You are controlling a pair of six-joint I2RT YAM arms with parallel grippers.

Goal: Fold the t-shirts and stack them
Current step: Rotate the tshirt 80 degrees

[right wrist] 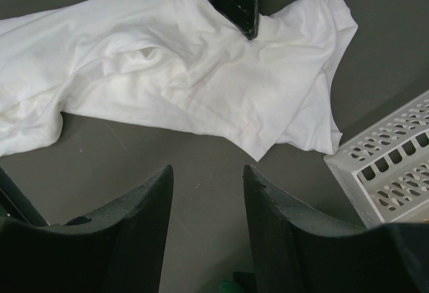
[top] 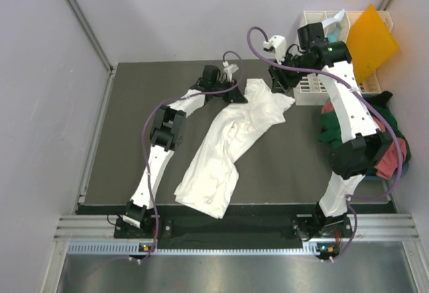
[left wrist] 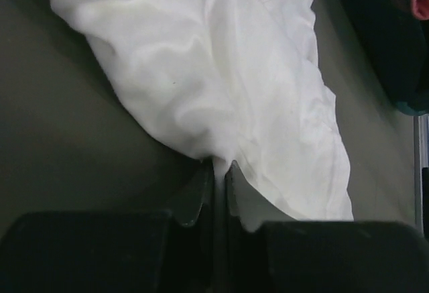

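Left claw (left wrist: 218, 170) pinches white t-shirt (left wrist: 221, 72), slatted rack (right wrist: 389, 172) just beside its sleeve

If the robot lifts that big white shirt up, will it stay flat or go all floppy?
Probably floppy: the large white cloth t-shirt lies in soft wrinkles and folds. It looks thin and light, so it should dangle from the spot where the left gripper pinches it.

No readable text or labels (any view)
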